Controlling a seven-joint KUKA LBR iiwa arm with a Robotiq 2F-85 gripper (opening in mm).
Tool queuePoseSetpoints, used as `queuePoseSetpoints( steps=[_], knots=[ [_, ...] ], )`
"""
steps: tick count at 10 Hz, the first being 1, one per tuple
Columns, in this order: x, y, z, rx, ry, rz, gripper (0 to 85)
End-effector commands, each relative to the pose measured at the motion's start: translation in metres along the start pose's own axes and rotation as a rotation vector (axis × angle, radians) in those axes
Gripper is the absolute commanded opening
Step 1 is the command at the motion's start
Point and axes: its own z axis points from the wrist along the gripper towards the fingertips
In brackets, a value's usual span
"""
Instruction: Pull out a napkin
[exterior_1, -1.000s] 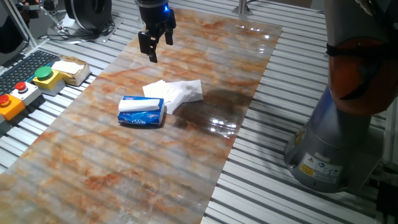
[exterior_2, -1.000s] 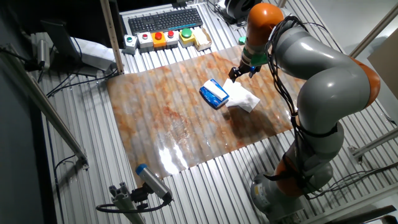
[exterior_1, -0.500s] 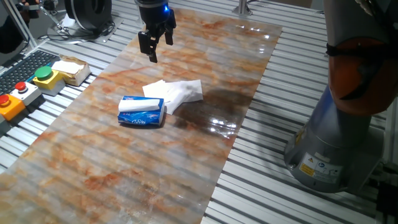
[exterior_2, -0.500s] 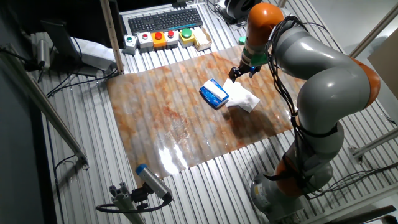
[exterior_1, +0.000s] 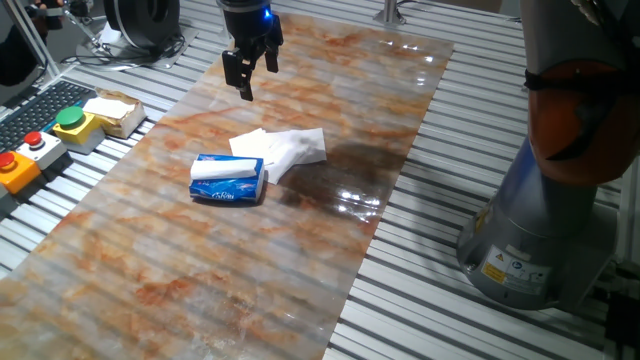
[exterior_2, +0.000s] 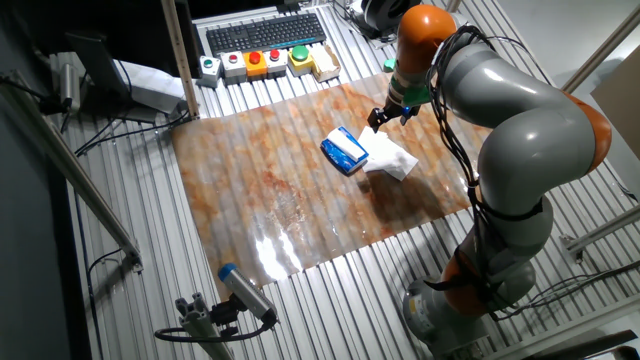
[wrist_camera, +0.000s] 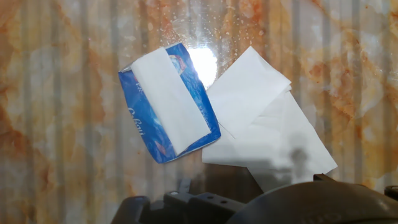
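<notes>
1. Nothing has shifted over the last second: the gripper (exterior_1: 254, 72) hangs in the same spot above the far part of the table (exterior_1: 200, 260), and the things under it lie just as they did.
2. Its two fingers stand apart with nothing between them, so it is open and empty.
3. The napkin (exterior_1: 290, 147) lies flat on the table, free of the pack (exterior_1: 228, 180), touching its right side and partly tucked behind it.
4. From the hand view the napkin (wrist_camera: 261, 118) shows as two overlapping white sheets right of the blue pack (wrist_camera: 168, 106), with another white tissue sitting in the pack's slot.
5. In the other fixed view the gripper (exterior_2: 386, 114) is well above the pack (exterior_2: 345, 150) and napkin (exterior_2: 390, 158).
6. I judge the pull is already done: the sheet is out and released, and the motionless arm suggests the task is finished or pausing.
</notes>
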Motion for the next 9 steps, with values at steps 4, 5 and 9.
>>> queuePoseSetpoints(
  steps=[4,5,9],
  knots=[
    [-0.001,0.0,-0.003,-0.269,0.096,0.101,0.0],
    [-0.002,0.001,-0.003,-0.268,0.097,0.101,0.0],
    [-0.015,0.02,-0.004,-0.187,0.028,0.104,0.0]
  ],
)
